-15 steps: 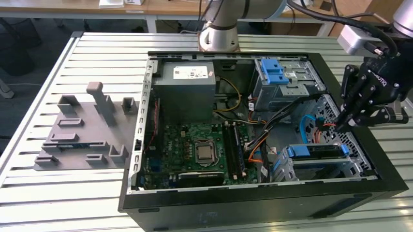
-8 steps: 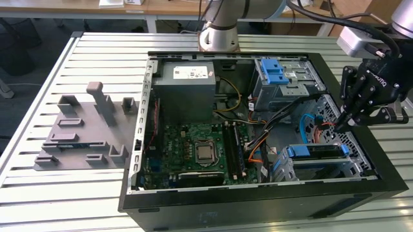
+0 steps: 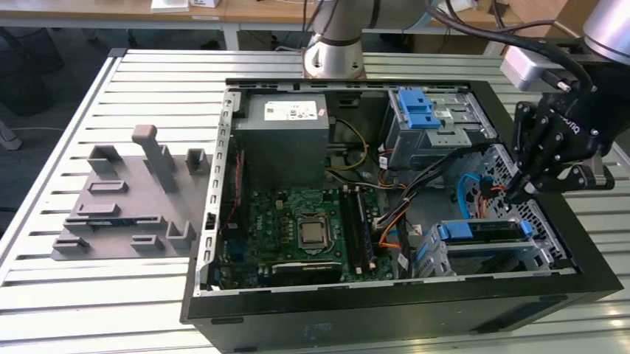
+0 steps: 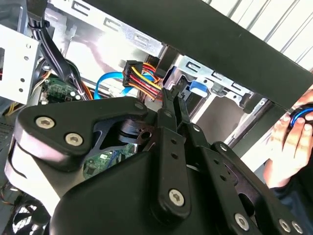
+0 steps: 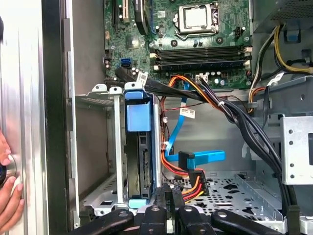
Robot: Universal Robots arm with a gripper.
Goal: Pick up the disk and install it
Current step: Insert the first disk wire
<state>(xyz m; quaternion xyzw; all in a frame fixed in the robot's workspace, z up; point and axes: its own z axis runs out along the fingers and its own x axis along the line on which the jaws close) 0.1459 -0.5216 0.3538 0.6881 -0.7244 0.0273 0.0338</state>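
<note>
The disk (image 3: 482, 230) sits in the metal drive cage (image 3: 536, 258) at the near right corner of the open computer case (image 3: 394, 310), with its blue rails showing. In the first wrist view the disk (image 5: 143, 166) stands edge-on in the cage (image 5: 98, 98) under a blue rail tab. My black gripper (image 3: 514, 195) hangs just behind the cage, over the case's right side. Its slim fingers are nearly shut, with a small gap between them, in both wrist views (image 4: 172, 93) (image 5: 168, 193).
Loose blue data cable (image 5: 195, 159) and orange-yellow power wires (image 4: 142, 78) lie beside the fingertips. A person's hand (image 4: 293, 132) rests outside the case wall. A grey fixture plate (image 3: 128, 199) lies on the slatted table (image 3: 59, 295) at the exterior view's left.
</note>
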